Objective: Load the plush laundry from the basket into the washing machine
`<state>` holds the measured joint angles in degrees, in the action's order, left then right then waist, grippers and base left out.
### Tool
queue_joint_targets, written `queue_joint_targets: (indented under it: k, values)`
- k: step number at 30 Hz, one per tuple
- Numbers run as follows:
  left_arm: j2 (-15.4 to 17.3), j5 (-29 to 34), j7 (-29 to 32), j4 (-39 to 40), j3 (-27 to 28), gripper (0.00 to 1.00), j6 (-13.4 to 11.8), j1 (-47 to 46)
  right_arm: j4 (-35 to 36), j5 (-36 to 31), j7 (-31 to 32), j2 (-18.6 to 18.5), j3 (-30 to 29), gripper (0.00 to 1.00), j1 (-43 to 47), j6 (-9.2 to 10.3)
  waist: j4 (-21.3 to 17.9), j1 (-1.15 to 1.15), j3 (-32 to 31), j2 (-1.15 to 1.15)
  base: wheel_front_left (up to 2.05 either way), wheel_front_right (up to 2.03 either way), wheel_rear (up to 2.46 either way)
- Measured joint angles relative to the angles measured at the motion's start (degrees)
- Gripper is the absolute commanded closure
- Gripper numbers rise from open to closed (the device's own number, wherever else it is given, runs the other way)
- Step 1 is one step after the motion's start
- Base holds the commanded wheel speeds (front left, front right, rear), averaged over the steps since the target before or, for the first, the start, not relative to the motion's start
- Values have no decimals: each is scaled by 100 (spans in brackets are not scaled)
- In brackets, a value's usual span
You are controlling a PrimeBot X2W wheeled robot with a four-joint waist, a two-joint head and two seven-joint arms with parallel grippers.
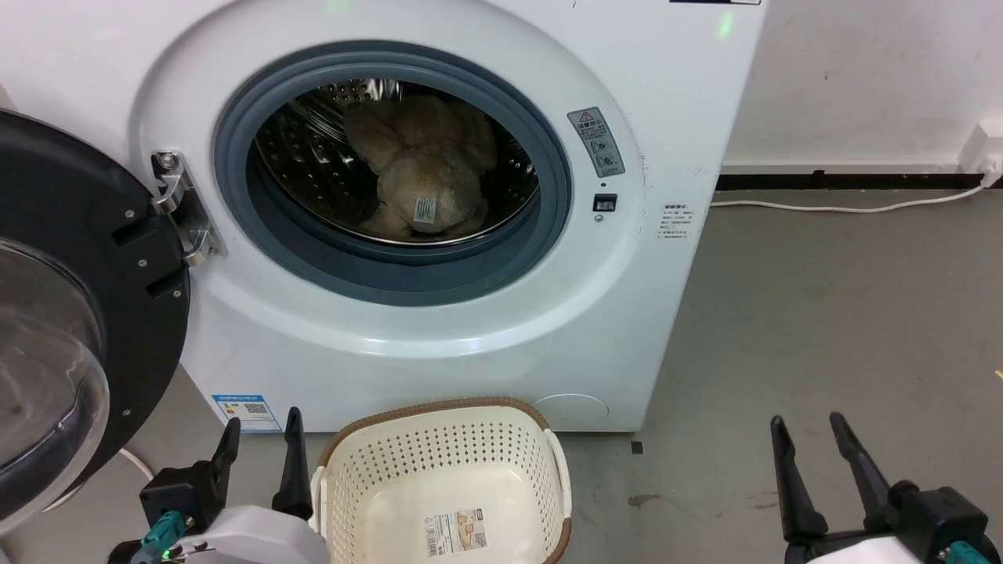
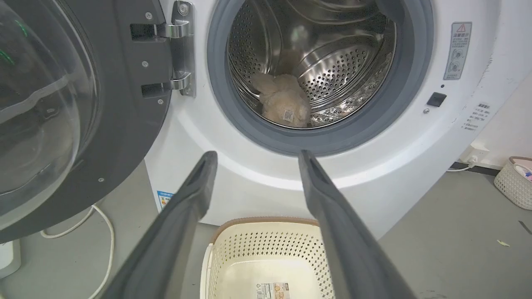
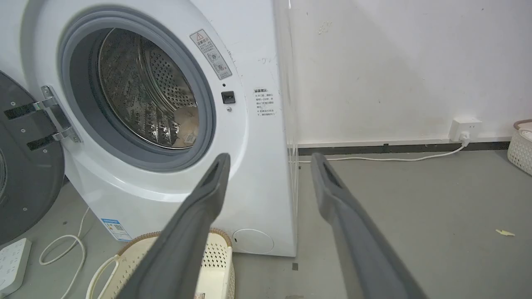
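Plush laundry (image 1: pixel 423 168) lies inside the washing machine (image 1: pixel 439 337), down on the steel drum behind the grey ring, with its white tag (image 1: pixel 424 208) facing out. The machine's black-framed door (image 1: pixel 70 313) stands wide open to the left. On the floor just in front of the machine sits the basket (image 1: pixel 447 446), with nothing in it but the sticker (image 1: pixel 457 533) on its bottom.

By my reckoning the loading itself is done. If anything remains it is shutting the door, which would call for the left arm to reach its edge and swing it across without catching the basket.

Both arms sit low, fingers pointing up toward the machine. The left claw (image 1: pixel 264 419) is just beside the basket's left side, and the right claw (image 1: pixel 806 420) is well off to the right over the floor. Each claw has its fingers spread apart and holds nothing.
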<state>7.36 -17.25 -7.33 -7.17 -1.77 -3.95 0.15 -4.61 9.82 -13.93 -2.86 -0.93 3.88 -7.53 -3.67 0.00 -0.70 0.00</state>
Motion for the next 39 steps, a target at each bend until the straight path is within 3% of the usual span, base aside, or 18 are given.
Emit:
queue_joint_targets:
  k: [33, 34, 39]
  values:
    - [222, 34, 42, 201, -282, 0, 48, 101, 13, -118, 231, 0, 142, 0, 40, 0, 70, 0, -1, 0, 0, 0, 0]
    - [222, 34, 45, 200, -283, 100, 51, 101, 11, -119, 229, 0, 140, 100, 38, 0, 70, 0, -2, 0, 0, 0, 0]
    - [218, 44, 49, 202, -287, 100, 52, 101, 8, -121, 230, 0, 136, 100, 37, 0, 77, 0, 1, 0, 0, 0, 0]
